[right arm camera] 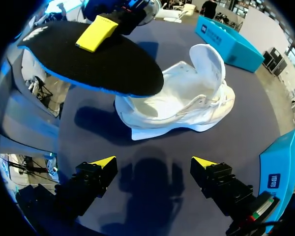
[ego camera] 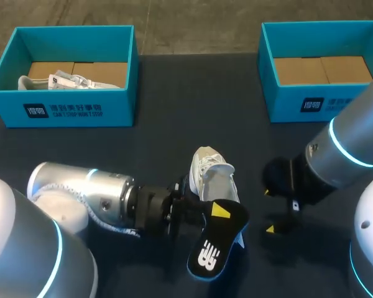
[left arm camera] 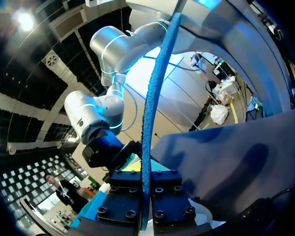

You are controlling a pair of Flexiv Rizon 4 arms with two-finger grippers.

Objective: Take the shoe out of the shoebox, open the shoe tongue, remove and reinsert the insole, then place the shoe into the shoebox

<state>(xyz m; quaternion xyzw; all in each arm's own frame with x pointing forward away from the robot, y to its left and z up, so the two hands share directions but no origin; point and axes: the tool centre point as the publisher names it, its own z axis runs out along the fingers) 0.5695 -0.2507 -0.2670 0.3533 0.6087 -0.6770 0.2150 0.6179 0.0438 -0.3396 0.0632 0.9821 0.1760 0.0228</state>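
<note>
Ahead of the right gripper, its fingers spread wide, bare table leaves a free lane up to the shoe, which blocks the way with its side turned toward this gripper. The insole, clamped in the left gripper, hangs over the shoe's end on that gripper's side and bars entry there. The tongue end stays reachable. Both shoeboxes stand well apart from both grippers.
</note>
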